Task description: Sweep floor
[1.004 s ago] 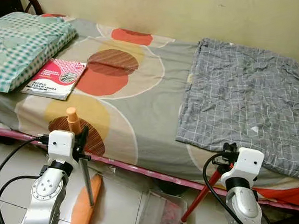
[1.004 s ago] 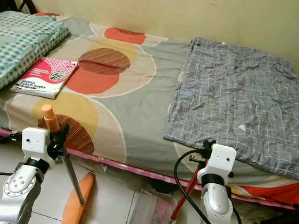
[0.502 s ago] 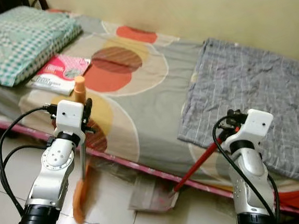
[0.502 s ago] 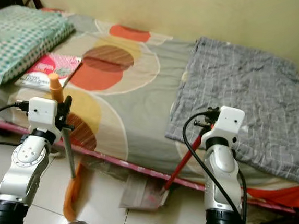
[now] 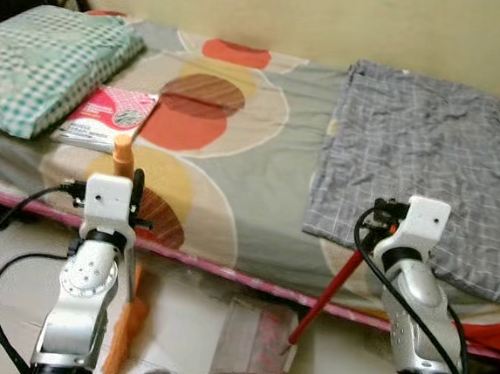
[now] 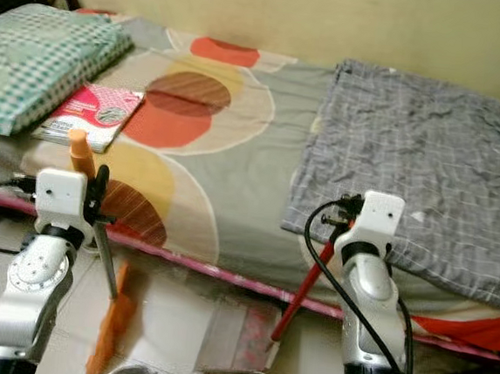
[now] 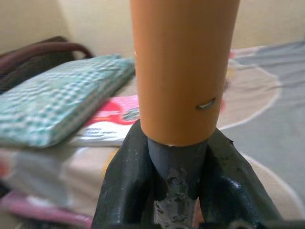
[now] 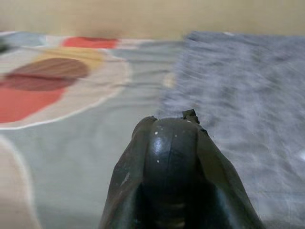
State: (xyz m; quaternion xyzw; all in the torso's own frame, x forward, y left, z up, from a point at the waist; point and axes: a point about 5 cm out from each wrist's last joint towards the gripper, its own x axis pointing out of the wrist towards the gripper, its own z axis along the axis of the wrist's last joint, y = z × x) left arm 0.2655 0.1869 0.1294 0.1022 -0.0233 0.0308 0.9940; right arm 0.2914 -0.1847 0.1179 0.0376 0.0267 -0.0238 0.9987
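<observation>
Bed (image 5: 233,177) ahead, dustpan (image 5: 249,349) blurred, wholly in view

Pink book (image 5: 107,118) beside checked pillow (image 5: 47,55) on bed (image 5: 257,205).

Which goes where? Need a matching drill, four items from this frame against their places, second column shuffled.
Things:
1. orange-bristled broom
2. red-handled dustpan
3. pink paperback book
4. grey checked blanket

Places:
A. spread over the bed's right part
B. on the bed beside the green checked pillow
C. handle in the left gripper, bristles on the floor
D. handle in the right gripper, pan on the floor at the bed edge

Pairs: 1-C, 2-D, 3-B, 4-A
</observation>
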